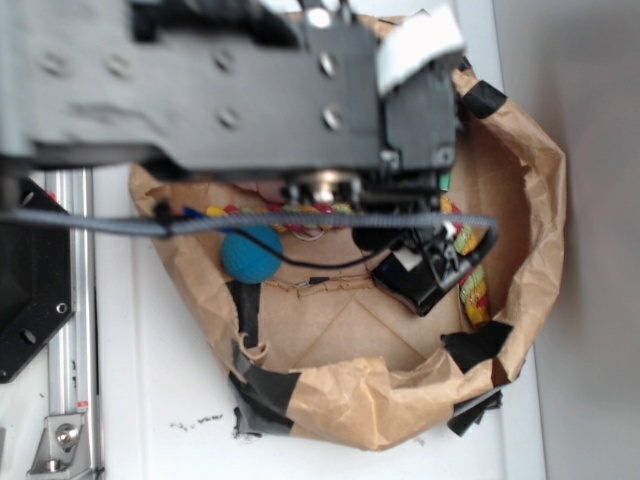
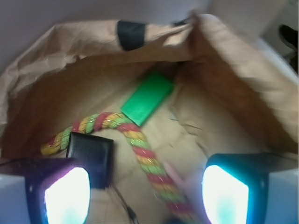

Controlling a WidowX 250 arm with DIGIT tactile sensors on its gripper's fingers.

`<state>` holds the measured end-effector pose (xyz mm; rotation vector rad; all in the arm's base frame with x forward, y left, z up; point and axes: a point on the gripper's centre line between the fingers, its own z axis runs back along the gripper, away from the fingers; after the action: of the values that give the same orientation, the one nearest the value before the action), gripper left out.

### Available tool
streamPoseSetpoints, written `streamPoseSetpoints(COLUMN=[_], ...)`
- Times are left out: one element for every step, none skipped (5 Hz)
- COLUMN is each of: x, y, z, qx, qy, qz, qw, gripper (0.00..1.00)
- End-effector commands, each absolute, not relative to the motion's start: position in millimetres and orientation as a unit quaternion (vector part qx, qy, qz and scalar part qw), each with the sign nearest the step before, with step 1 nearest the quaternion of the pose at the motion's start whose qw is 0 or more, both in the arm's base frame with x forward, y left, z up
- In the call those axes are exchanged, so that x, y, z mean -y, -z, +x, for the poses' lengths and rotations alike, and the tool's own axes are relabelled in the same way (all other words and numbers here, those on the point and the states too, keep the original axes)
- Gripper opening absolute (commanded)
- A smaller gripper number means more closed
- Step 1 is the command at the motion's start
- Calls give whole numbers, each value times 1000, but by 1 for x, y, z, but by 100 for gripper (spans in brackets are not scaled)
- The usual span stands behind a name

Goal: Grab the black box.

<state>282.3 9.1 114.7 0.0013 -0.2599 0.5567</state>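
Observation:
In the wrist view the black box, small, flat and glossy, lies on the brown paper floor at lower left. Its near corner is tucked behind my left finger. My gripper is open, the two fingers wide apart with paper, rope, a thin black cord and a pink thing between them. The box sits left of the gap, not inside it. In the exterior view my gripper hangs low inside the paper bag, and the arm hides part of the box there.
A red, yellow and green rope curves across the floor between the fingers. A green flat block lies farther back. A teal ball rests at the left. Brown paper walls with black tape patches ring everything.

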Motion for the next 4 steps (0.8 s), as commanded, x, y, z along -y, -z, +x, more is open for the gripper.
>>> streamPoseSetpoints(x=[21, 39, 52, 70], y=[-76, -62, -42, -31], z=[326, 332, 333, 324], qx=[137, 125, 91, 60], qy=[-220, -211, -207, -185], qz=[-121, -121, -123, -118], qw=[958, 962, 966, 974], gripper=[100, 100, 100, 100])
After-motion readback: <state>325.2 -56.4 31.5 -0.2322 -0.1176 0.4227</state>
